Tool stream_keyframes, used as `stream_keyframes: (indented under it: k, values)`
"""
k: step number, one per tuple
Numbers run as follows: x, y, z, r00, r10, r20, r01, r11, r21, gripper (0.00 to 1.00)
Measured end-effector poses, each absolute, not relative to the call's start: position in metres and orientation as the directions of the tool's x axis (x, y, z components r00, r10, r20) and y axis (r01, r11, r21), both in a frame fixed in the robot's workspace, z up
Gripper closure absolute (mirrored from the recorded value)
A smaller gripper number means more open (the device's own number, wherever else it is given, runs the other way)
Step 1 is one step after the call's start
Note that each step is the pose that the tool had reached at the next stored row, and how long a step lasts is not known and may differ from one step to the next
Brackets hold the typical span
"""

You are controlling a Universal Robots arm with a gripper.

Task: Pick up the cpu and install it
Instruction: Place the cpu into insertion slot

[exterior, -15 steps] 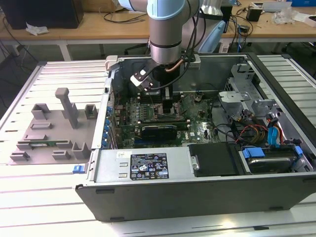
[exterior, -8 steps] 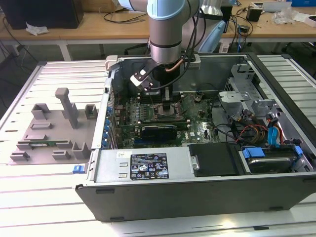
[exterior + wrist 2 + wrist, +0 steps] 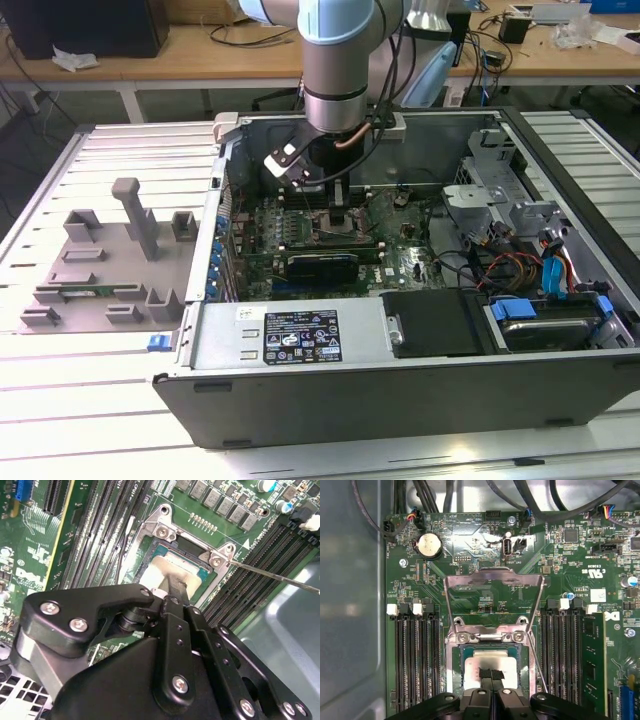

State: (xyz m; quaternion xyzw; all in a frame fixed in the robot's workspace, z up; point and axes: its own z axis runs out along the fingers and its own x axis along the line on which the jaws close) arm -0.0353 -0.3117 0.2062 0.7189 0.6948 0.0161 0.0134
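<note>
The cpu (image 3: pixel 476 666) lies flat inside the socket frame (image 3: pixel 451 655), hemmed closely by its rim, with the load plate (image 3: pixel 492 587) standing open beyond. The gripper (image 3: pixel 490 673) has its 2 jaws pinched together, tips on the chip's top. The exterior view adds the grey fixture tray (image 3: pixel 100 270), outside the computer case (image 3: pixel 300 390) on the exterior view's left

You have an open computer case (image 3: pixel 300 400) lying on the slatted white desk (image 3: pixel 60 430), with its green motherboard (image 3: pixel 420 262) facing up. On the exterior view's left, just beside the case, sits a grey plastic tray (image 3: pixel 100 270) with a green memory stick (image 3: pixel 88 292) lying in it. In the first wrist view you see a coin battery (image 3: pixel 429 545), black memory slots (image 3: pixel 417 660) and a raised metal frame (image 3: pixel 492 573).
</note>
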Motion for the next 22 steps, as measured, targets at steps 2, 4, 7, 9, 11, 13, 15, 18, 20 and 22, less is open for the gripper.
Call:
stream_keyframes:
  k: [2,4,7,9,11,13,15,18,20,22]
  values:
    - [-0.035,-0.312,0.205,0.034,0.999,0.004,0.999,-0.034,0.041,0.89]
    - [-0.035,-0.312,0.204,0.034,0.999,0.004,0.999,-0.034,0.041,0.89]
    - [-0.035,-0.312,0.204,0.034,0.999,0.004,0.999,-0.034,0.041,0.89]
    - [-0.035,-0.312,0.204,0.034,0.999,0.004,0.999,-0.034,0.041,0.89]
    - [-0.035,-0.312,0.204,0.034,0.999,0.004,0.999,-0.034,0.041,0.89]
    - [-0.035,-0.312,0.204,0.034,0.999,0.005,0.999,-0.034,0.042,0.89]
    - [-0.035,-0.312,0.207,0.034,0.999,0.005,0.999,-0.034,0.042,0.89]
    - [-0.035,-0.312,0.213,0.034,0.999,0.005,0.999,-0.034,0.041,0.89]
    - [-0.035,-0.312,0.217,0.034,0.999,0.004,0.999,-0.034,0.041,0.89]
    - [-0.035,-0.312,0.224,0.034,0.999,0.004,0.999,-0.034,0.041,0.89]
